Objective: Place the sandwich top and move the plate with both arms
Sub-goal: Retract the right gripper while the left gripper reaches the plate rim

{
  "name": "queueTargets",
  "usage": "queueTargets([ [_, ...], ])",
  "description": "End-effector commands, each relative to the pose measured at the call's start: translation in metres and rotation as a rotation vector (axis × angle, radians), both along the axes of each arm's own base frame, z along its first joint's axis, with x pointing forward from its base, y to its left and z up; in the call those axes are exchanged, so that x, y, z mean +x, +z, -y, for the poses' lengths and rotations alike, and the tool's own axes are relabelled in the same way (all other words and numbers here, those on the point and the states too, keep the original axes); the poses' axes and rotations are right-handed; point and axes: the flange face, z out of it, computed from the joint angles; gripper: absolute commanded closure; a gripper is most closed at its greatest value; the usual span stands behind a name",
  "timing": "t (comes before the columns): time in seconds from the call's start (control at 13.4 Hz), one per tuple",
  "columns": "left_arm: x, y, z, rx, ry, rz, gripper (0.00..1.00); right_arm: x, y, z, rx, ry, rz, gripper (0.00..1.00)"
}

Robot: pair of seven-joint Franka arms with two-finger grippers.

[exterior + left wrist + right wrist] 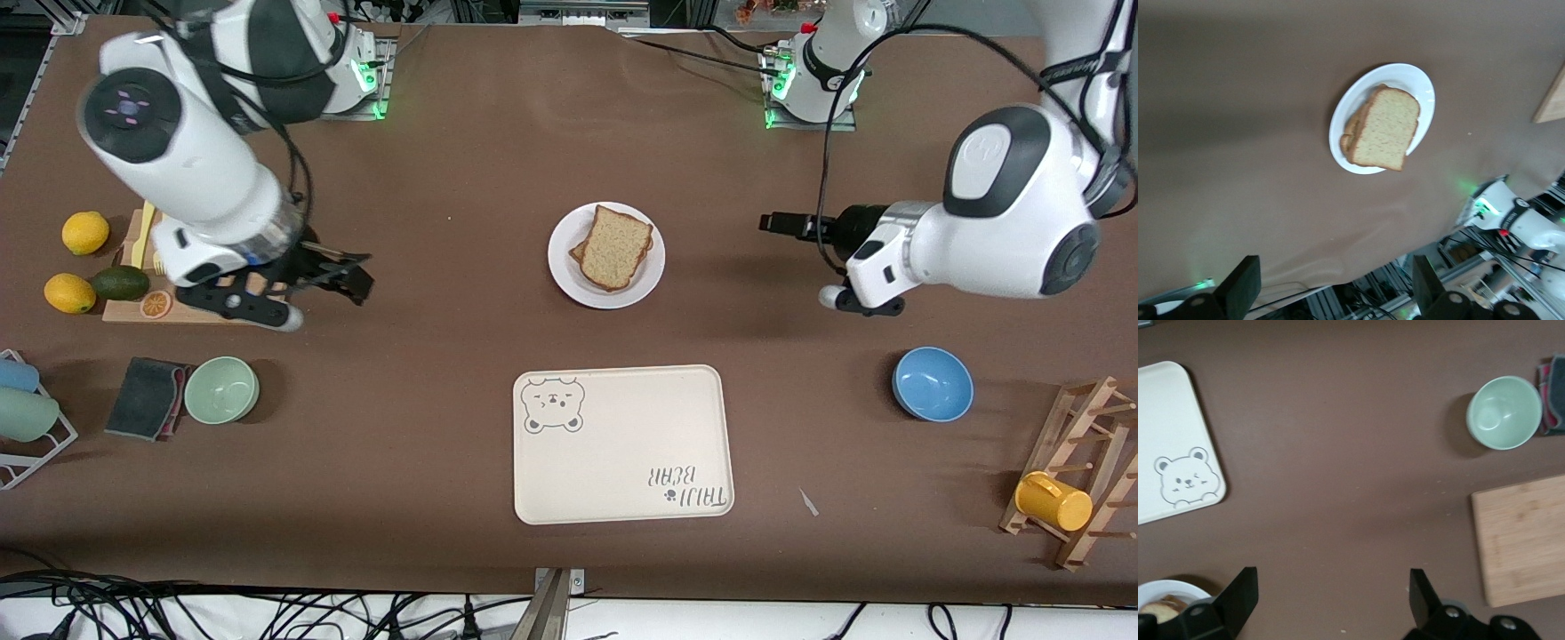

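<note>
sandwich top askew on plate (overhangs the slice beneath) | left gripper, right gripper: jaws released, empty | risk: uneven two-arm lift tilts plate, bread slides off

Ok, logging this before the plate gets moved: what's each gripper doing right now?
Left gripper: jaws open, empty, over bare brown table toward the left arm's end.
Right gripper: jaws open, empty, beside the wooden cutting board.

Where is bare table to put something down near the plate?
Bare brown table lies between the plate and the bear tray, and between the tray and the blue bowl. It is crowded around the cutting board, under the right pincer.
</note>
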Motion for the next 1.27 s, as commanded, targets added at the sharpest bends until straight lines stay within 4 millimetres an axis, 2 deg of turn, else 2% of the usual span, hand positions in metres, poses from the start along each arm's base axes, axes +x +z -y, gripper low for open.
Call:
queueTargets([
  [0.0,0.006,-0.027,0.032,-0.080,-0.042,-0.001,0.00,-0.015,0.023,0.058,0.023,0.104,-0.012,0.00],
  [0.15,0.003,-0.035,0.033,-0.099,-0.067,0.018,0.00,-0.012,0.034,0.114,0.049,0.250,0.004,0.00],
  [0.3,0.005,-0.043,0.028,-0.103,-0.061,0.032,0.00,-0.015,0.046,0.146,0.062,0.324,0.022,0.00],
  [0.45,0.015,-0.072,0.029,-0.083,-0.016,0.069,0.00,-0.023,0.054,0.158,0.065,0.252,0.005,0.00],
  [0.6,0.028,-0.102,0.033,-0.105,0.059,0.090,0.00,-0.025,0.050,0.177,0.074,0.118,-0.007,0.00],
  [0.67,0.033,-0.123,0.035,-0.147,0.088,0.101,0.00,-0.032,0.056,0.178,0.062,0.083,0.012,0.00],
  [0.82,0.038,-0.154,0.038,-0.237,0.099,0.140,0.00,-0.033,0.059,0.180,0.052,0.072,0.013,0.00],
  [1.19,0.002,-0.202,0.036,-0.360,-0.031,0.196,0.02,-0.032,0.056,0.182,0.008,0.082,0.007,0.00],
])
